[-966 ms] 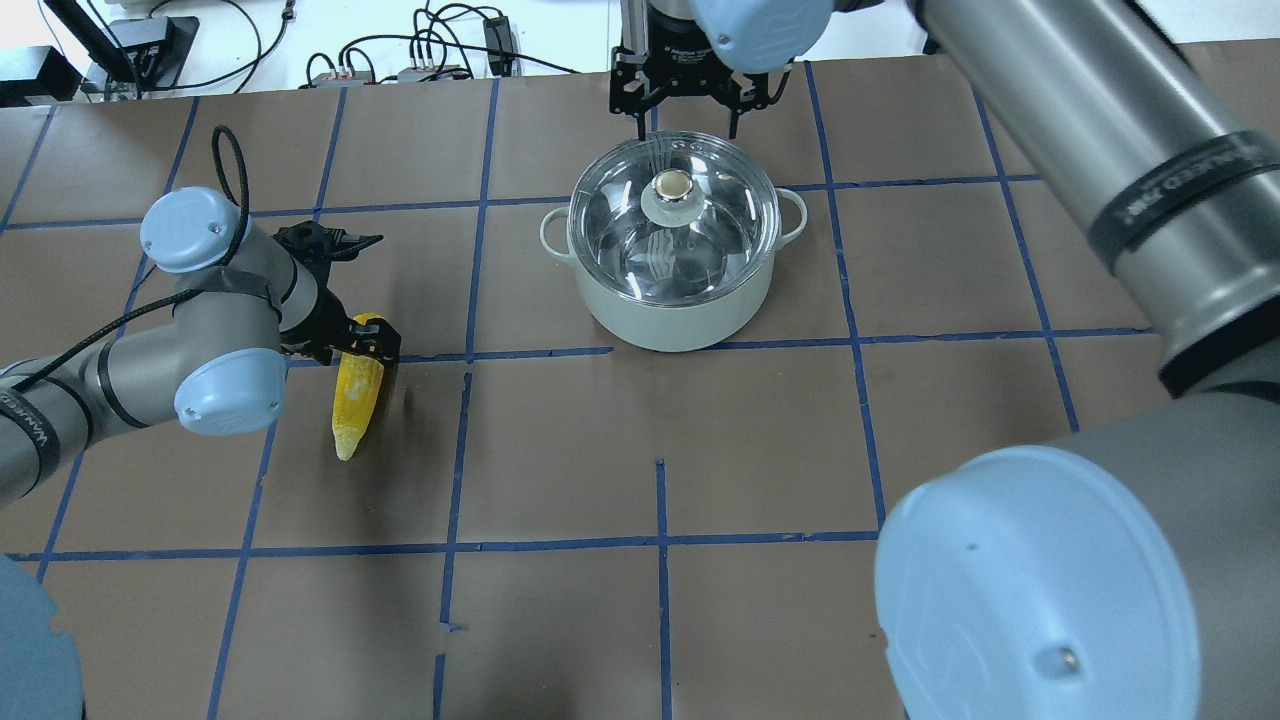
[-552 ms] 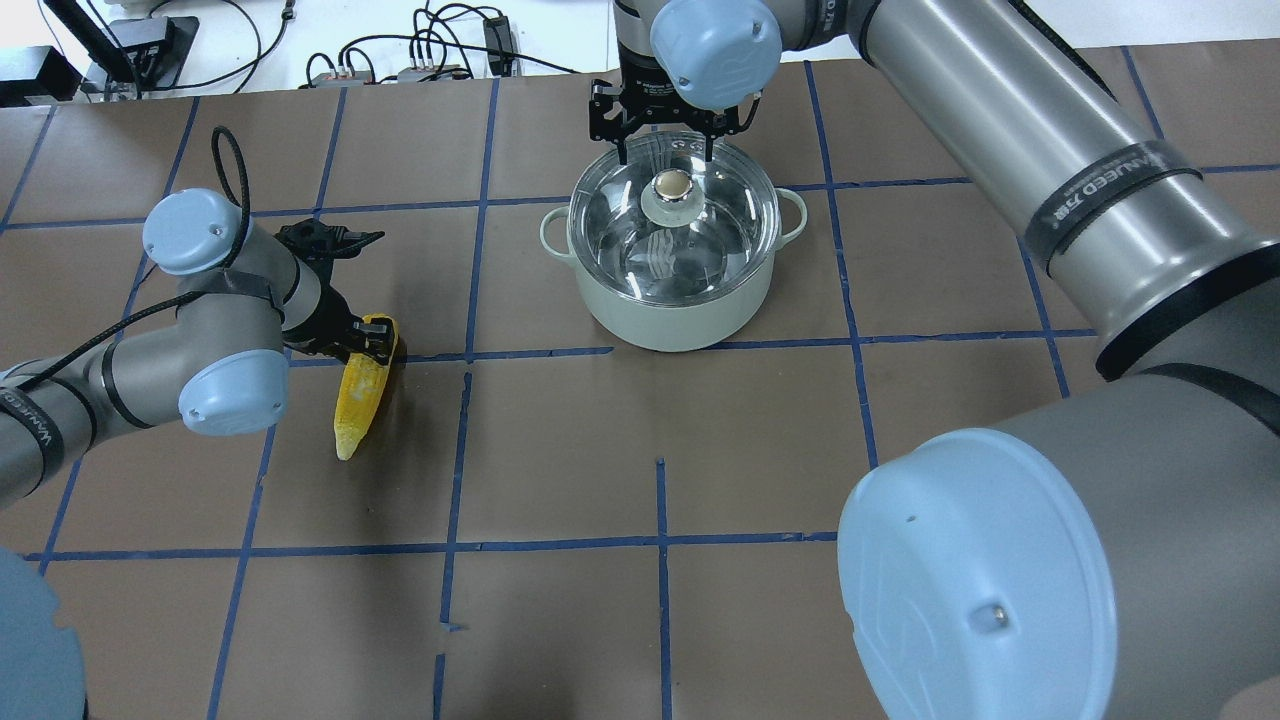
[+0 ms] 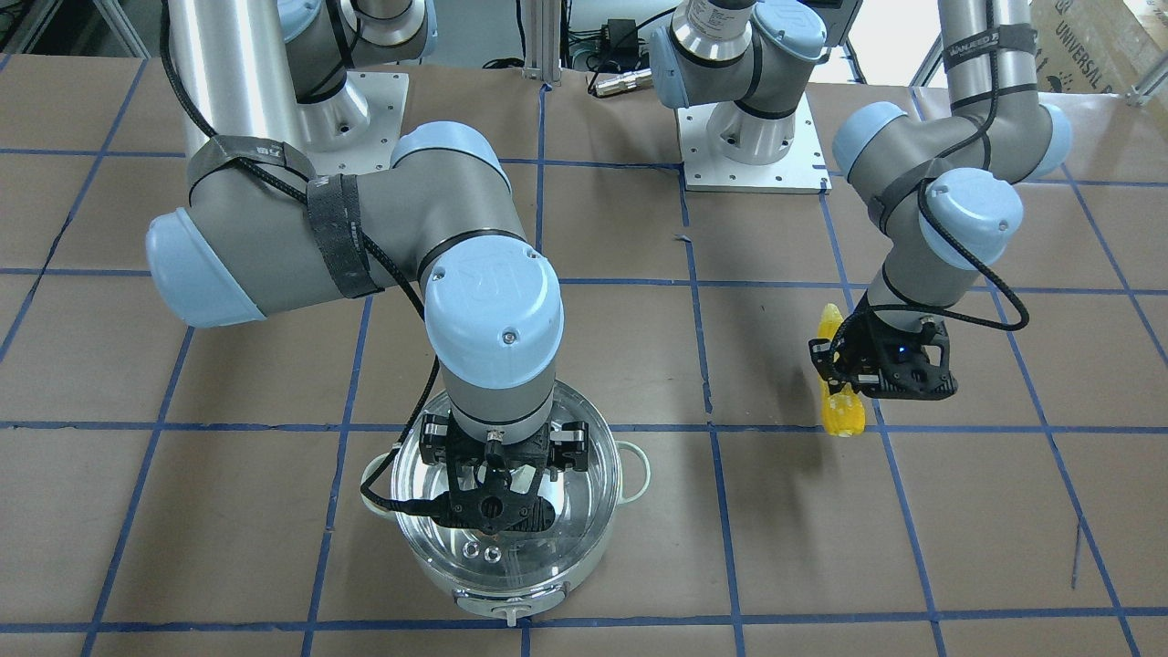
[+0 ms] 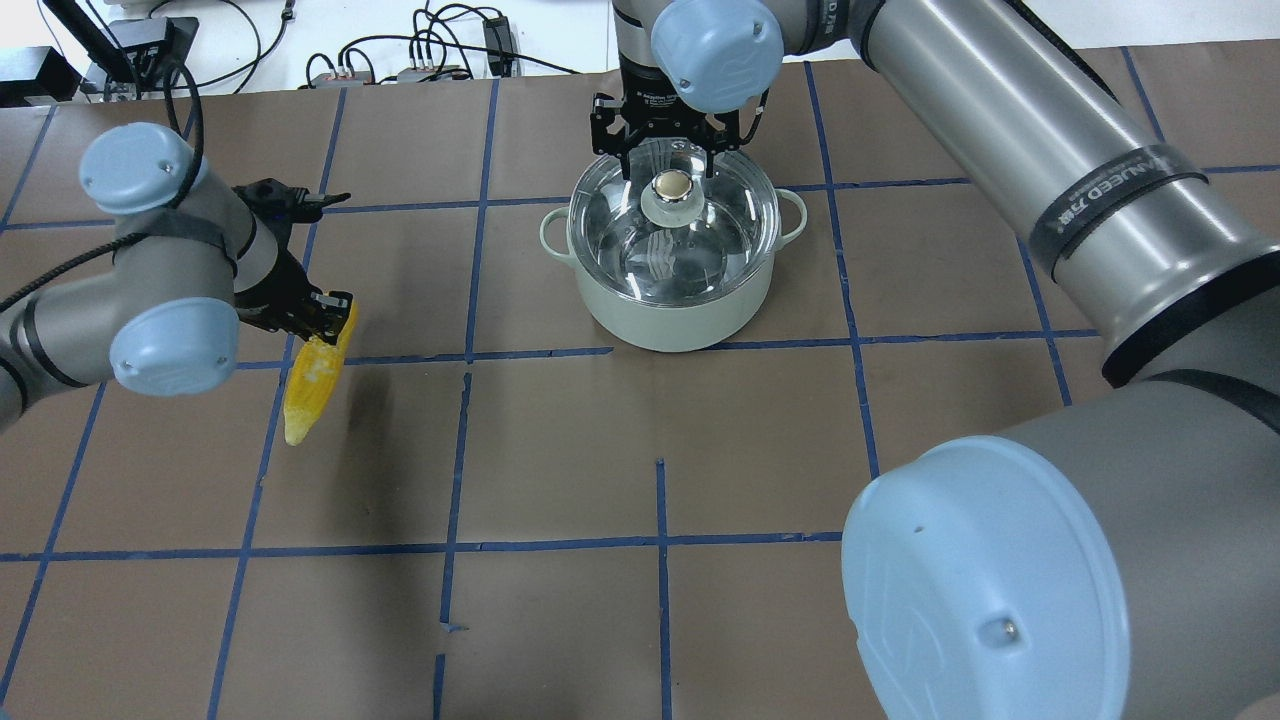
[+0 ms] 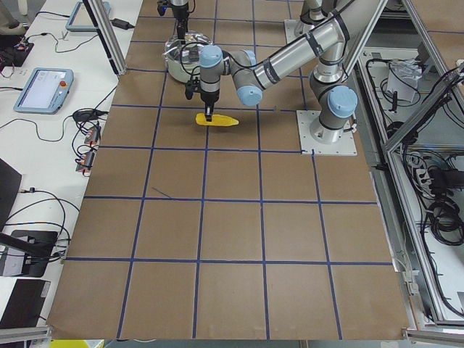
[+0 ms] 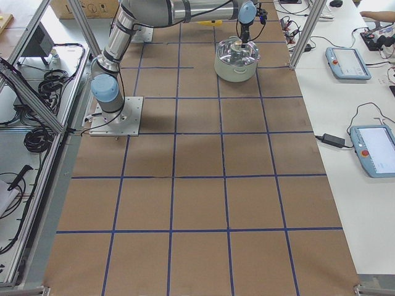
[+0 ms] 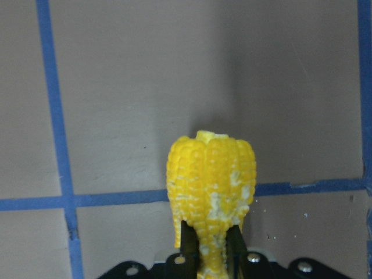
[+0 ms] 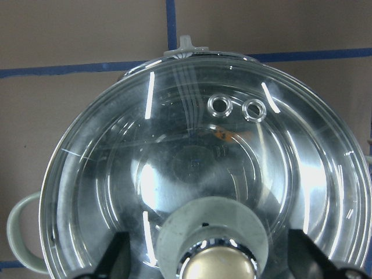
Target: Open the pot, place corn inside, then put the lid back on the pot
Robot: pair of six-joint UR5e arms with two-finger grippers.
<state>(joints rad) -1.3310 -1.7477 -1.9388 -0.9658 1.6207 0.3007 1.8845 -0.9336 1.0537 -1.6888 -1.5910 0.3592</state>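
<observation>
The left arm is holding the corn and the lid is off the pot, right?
Not quite. The lid sits on the pot, as the overhead view shows. The left end effector does hold the corn.

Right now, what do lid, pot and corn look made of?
The lid: seemingly clear glossy glass, see-through, with glare streaks; its knob looks polished metal. The pot: glossy pale-green outside, likely enamelled metal, mirror-like steel lining. The corn: matte yellow kernels, whitish patches; real or plastic, cannot tell.
</observation>
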